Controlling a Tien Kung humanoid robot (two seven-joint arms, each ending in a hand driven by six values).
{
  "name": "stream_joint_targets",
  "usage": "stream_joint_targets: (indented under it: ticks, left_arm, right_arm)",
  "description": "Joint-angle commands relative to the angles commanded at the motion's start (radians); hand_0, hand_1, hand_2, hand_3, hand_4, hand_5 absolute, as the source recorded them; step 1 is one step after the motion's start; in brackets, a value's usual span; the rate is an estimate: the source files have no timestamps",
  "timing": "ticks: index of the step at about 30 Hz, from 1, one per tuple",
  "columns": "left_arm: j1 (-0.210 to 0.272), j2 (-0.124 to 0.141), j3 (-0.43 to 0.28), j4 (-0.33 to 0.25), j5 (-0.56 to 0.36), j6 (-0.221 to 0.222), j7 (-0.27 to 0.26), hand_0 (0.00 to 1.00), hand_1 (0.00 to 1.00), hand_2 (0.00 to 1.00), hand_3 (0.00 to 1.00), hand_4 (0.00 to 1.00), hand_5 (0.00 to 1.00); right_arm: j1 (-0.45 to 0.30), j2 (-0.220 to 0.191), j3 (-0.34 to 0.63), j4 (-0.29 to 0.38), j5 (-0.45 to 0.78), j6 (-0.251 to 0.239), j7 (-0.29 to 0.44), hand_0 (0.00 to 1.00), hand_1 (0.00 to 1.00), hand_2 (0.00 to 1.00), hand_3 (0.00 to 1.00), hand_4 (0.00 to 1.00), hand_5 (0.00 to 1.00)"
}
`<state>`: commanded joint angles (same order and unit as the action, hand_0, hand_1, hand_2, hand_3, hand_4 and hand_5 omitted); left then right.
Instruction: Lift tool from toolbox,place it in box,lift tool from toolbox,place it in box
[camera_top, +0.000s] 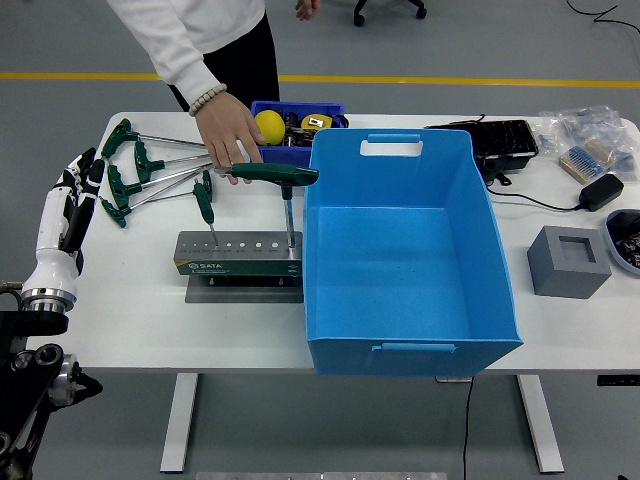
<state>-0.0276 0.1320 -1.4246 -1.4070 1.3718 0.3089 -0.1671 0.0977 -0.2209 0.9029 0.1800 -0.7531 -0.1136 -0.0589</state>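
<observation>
A grey tool holder (238, 256) stands on the table left of the big blue box (405, 330). Two green T-handle wrenches stand upright in it: a small one (205, 198) at its left end and a large one (276, 174) near its right end. A person's hand (230, 133) reaches down from the far side, and its fingers rest on the left end of the large wrench's handle. My left hand (78, 187) hangs at the table's left edge, fingers extended and holding nothing. The blue box holds nothing.
Several loose green T-handle wrenches (140, 165) lie at the back left. A small blue bin (292, 108) with a yellow ball (268, 127) sits behind the holder. Right of the box are a grey block (568, 262), a black tray (495, 140) and a charger (601, 191).
</observation>
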Motion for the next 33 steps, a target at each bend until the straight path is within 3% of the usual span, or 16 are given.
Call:
stream_joint_targets:
  ticks: [20,24,25,26,33]
  left_arm:
    - [-0.006,0.009,-0.004,-0.012,0.076,0.005,-0.002,0.998,0.998,0.998,0.966,0.998,0.937]
    - [-0.014,0.019,-0.013,-0.039,0.173,0.006,0.012,0.998,0.998,0.998,0.966,0.998,0.937]
    - [-0.018,0.023,-0.016,-0.055,0.216,0.006,0.02,0.998,0.998,0.998,0.99,0.998,0.862]
    - [-0.022,0.025,-0.016,-0.065,0.253,0.006,0.025,0.998,0.998,0.998,0.99,0.998,0.862]
    - [-0.099,0.059,0.037,-0.218,0.548,-0.02,0.124,0.998,0.998,0.998,0.998,0.998,0.815]
  right_arm:
    - [-0.001,0.001,0.005,0.0,-0.005,0.001,0.0,0.737,0.673,0.721,0.665,0.922,0.811]
    - [-0.001,0.0,0.001,0.0,-0.001,0.001,0.0,0.737,0.673,0.721,0.665,0.922,0.811]
    - [0.0,0.0,0.001,0.0,0.0,0.0,0.001,0.737,0.673,0.721,0.664,0.922,0.811]
    - [0.0,-0.001,0.0,0.0,0.001,0.0,0.001,0.737,0.673,0.721,0.664,0.922,0.811]
    - [0.0,-0.002,0.003,0.0,-0.002,0.0,-0.002,0.736,0.673,0.721,0.664,0.922,0.812]
